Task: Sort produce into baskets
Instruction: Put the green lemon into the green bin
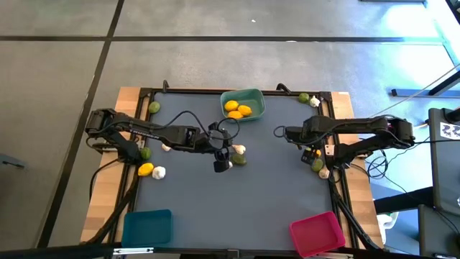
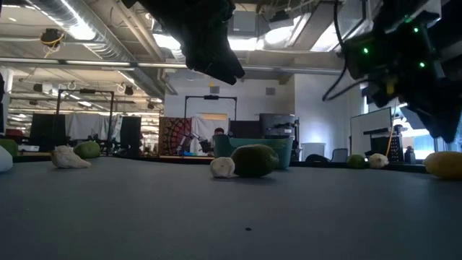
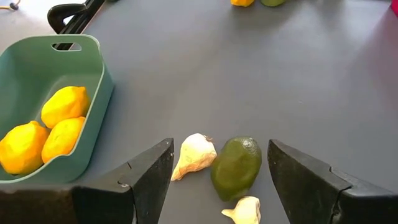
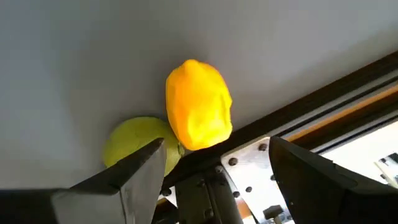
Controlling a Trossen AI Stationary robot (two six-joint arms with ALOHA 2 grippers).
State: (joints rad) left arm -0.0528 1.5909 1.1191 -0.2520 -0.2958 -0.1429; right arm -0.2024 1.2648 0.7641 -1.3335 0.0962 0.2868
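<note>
My left gripper (image 3: 221,186) is open over the middle of the table, its fingers either side of a green lime (image 3: 236,167) and two garlic bulbs (image 3: 194,155), touching none. These lie on the mat. The teal basket (image 1: 253,96) at the far edge holds three lemons (image 3: 62,104). My right gripper (image 4: 217,171) is open, pointing down above a lemon (image 4: 199,113) and a lime (image 4: 134,146) that lie by the table's right edge frame. The blue basket (image 1: 147,226) and pink basket (image 1: 316,232) stand at the near edge.
More produce lies along the left edge: limes (image 1: 154,108), a lemon (image 1: 146,170) and garlic (image 1: 159,173). A lime (image 1: 304,98) and garlic (image 1: 315,102) sit at the far right corner. The near middle of the mat (image 1: 230,208) is bare.
</note>
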